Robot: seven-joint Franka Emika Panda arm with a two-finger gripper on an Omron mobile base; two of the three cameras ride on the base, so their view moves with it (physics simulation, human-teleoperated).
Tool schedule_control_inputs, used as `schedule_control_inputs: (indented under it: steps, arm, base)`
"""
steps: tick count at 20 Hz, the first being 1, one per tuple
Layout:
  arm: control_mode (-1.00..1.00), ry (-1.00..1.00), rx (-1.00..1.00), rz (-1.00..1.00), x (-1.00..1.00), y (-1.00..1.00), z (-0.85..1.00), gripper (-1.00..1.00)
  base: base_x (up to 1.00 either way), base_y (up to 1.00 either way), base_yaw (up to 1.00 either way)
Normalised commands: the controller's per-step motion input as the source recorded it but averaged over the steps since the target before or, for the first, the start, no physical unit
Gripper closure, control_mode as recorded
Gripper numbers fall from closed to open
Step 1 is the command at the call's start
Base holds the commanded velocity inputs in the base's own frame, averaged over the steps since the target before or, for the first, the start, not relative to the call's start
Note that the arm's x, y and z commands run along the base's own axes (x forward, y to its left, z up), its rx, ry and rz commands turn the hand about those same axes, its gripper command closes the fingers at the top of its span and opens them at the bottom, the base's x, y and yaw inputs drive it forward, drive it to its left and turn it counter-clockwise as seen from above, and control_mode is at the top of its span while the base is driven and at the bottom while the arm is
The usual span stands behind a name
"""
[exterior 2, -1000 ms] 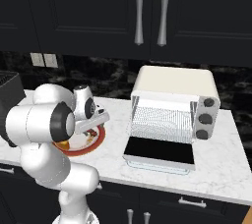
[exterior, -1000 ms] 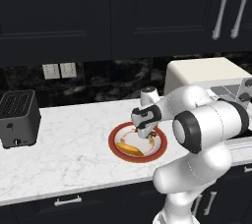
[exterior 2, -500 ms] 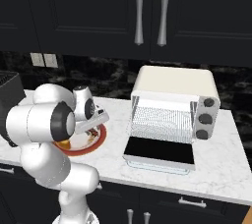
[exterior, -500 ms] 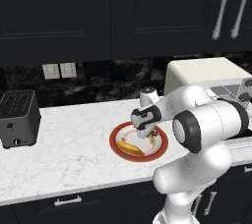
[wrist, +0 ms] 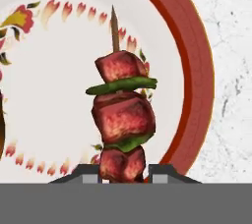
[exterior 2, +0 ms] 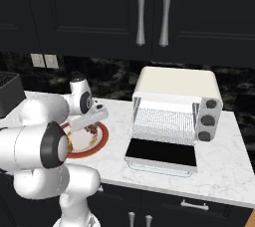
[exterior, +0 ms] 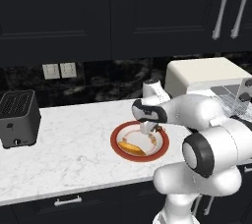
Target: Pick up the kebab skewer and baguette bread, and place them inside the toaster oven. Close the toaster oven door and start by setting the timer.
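Note:
The kebab skewer, red-brown meat chunks and green slices on a thin stick, lies over the right part of a red-rimmed plate. My gripper is shut on its lowest meat chunk, with a fingertip pressed against each side. From the left base view, the gripper reaches down onto the plate, and the golden baguette bread lies on the plate's near left part. The cream-white toaster oven stands to the right, its door folded down flat and open.
A dark slot toaster stands at the counter's far left. Dark upper cabinets with silver handles hang above the oven. Bare white marble stretches between the slot toaster and the plate.
The jaws have closed from wide open onto the kebab skewer. The arm has stayed over the plate while its elbow has swung lower.

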Motion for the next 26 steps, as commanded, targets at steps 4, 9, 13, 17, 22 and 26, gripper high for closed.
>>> schedule_control_inputs:
  steps: [4, 9, 13, 17, 22, 26]
  arm:
    - [-1.00, 0.00, 0.08, -0.01, -1.00, -0.39, 1.00, 1.00]
    - [-1.00, 0.00, 0.11, -0.09, -0.94, -0.99, 0.92, 1.00]
    - [-1.00, 0.00, 0.06, -0.14, -0.22, -1.00, 0.76, 1.00]
    - [-1.00, 0.00, 0.03, -0.15, 0.06, -1.00, 0.52, 1.00]
    - [-1.00, 0.02, 0.04, -0.11, 0.72, -0.88, 0.13, 1.00]
    - [-1.00, 0.00, 0.07, -0.09, 0.54, -0.50, -0.13, 1.00]
  base:
    - [0.00, 0.00, 0.00]
    - [0.00, 0.00, 0.00]
    - [0.00, 0.00, 0.00]
    - [0.00, 0.00, 0.00]
    - [0.00, 0.00, 0.00]
    - [0.00, 0.00, 0.00]
